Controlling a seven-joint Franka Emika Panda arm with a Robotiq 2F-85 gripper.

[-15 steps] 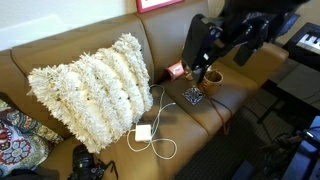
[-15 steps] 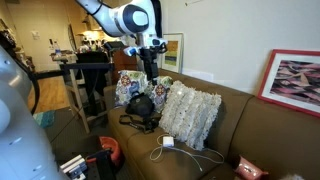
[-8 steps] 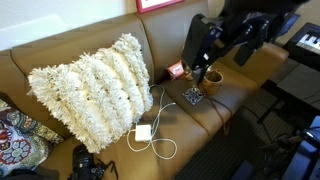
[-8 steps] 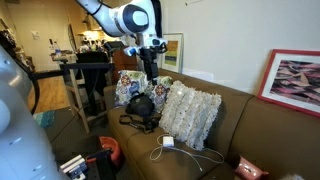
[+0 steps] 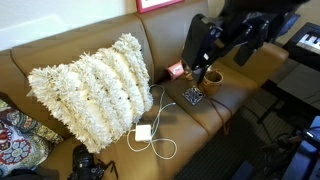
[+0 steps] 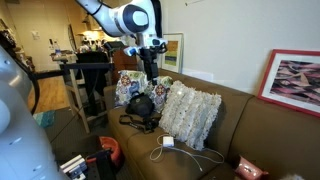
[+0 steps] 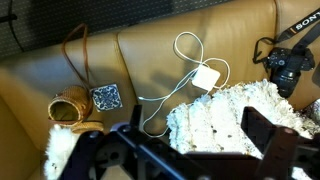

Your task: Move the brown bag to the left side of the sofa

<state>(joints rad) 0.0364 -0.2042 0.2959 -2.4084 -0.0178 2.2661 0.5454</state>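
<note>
On sofa (image 7: 170,40) seat: bag (image 7: 70,108) upright, just beside patterned square (image 7: 105,97); charger (image 7: 207,77) and pillow (image 7: 225,125) near. Overhead, fingers (image 7: 268,140) spread, empty. At frame edge, camera (image 7: 285,65) cut off.

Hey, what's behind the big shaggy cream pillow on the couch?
Above the shaggy cream pillow, the back cushion of the caramel-brown leather sofa shows; anything directly behind it is hidden.

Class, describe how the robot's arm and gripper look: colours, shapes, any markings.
The arm is glossy white, built of rounded segments with a dark round joint cap. The gripper is black, with two blocky fingers. No markings are legible.
</note>
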